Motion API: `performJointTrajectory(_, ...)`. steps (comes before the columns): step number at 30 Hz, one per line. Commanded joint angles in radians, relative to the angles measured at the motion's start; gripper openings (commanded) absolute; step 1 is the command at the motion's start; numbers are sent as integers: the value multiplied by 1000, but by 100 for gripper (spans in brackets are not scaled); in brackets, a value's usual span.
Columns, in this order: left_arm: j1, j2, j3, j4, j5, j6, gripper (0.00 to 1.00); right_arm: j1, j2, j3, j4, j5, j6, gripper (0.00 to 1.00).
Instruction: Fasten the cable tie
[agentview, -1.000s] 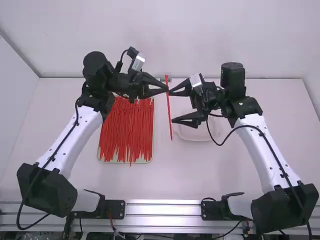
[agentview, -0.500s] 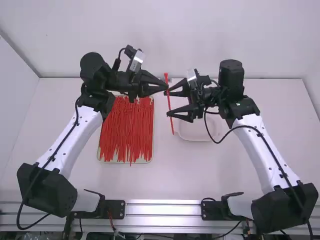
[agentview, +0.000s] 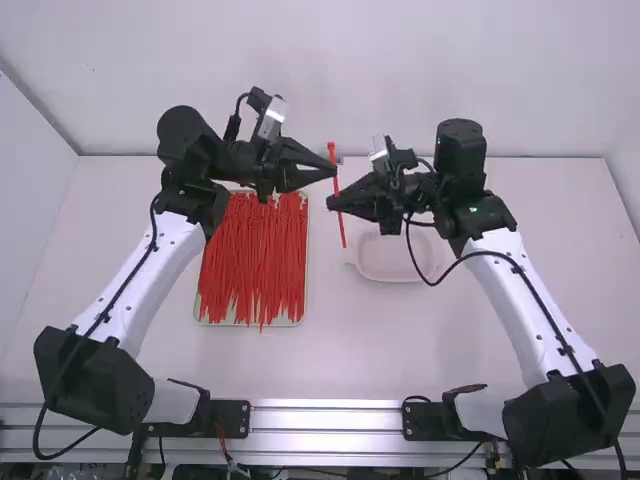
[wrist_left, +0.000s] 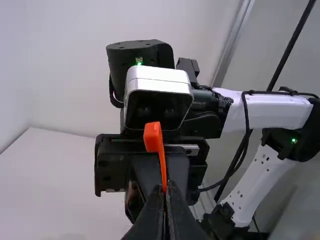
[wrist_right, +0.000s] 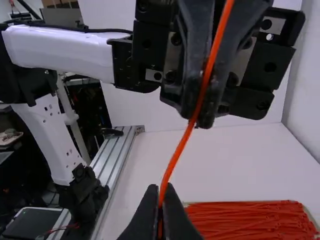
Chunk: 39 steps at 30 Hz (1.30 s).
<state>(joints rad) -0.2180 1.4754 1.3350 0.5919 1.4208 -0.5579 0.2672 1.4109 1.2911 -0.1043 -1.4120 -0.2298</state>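
Note:
A single red cable tie (agentview: 341, 228) hangs upright in the air between the two arms, above the table's far middle. My left gripper (agentview: 330, 172) is shut on it just below its head; in the left wrist view the tie (wrist_left: 161, 165) rises from the closed fingertips (wrist_left: 164, 196). My right gripper (agentview: 333, 205) is shut on the strap a little lower. In the right wrist view the tie (wrist_right: 177, 155) runs from my own closed fingers (wrist_right: 159, 200) up into the left gripper (wrist_right: 205, 117). The tail hangs free below.
A tray (agentview: 208, 318) with dozens of red cable ties (agentview: 252, 258) lies under the left arm; the same pile (wrist_right: 245, 217) appears in the right wrist view. A shallow clear container (agentview: 395, 270) sits under the right gripper.
The right gripper, wide open a second ago, has shut on the strap. The left gripper kept its hold and barely moved.

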Motion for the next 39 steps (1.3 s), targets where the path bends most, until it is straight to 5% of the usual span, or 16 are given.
performJointTrajectory(1, -5, -2, 0, 0, 3, -3, 2, 2, 4, 3, 18, -23, 24, 0)
performJointTrajectory(5, -4, -2, 0, 2, 0, -3, 3, 0, 4, 3, 18, -23, 24, 0)
performJointTrajectory(7, 5, -2, 0, 10, 2, -3, 18, 0, 4, 3, 18, -24, 25, 0)
performJointTrajectory(9, 12, -2, 0, 26, 0, -3, 43, -1, 4, 3, 19, -29, 24, 0)
performJointTrajectory(15, 17, -2, 0, 90, -53, -53, 61, -21, 3, 3, 38, -41, 25, 0)
performJointTrajectory(33, 8, -2, 0, 350, -127, -222, 54, 16, 3, 3, 283, 51, 234, 0)
performJointTrajectory(39, 8, -2, 0, 391, -128, -238, 43, 29, 3, 3, 288, 61, 234, 0)
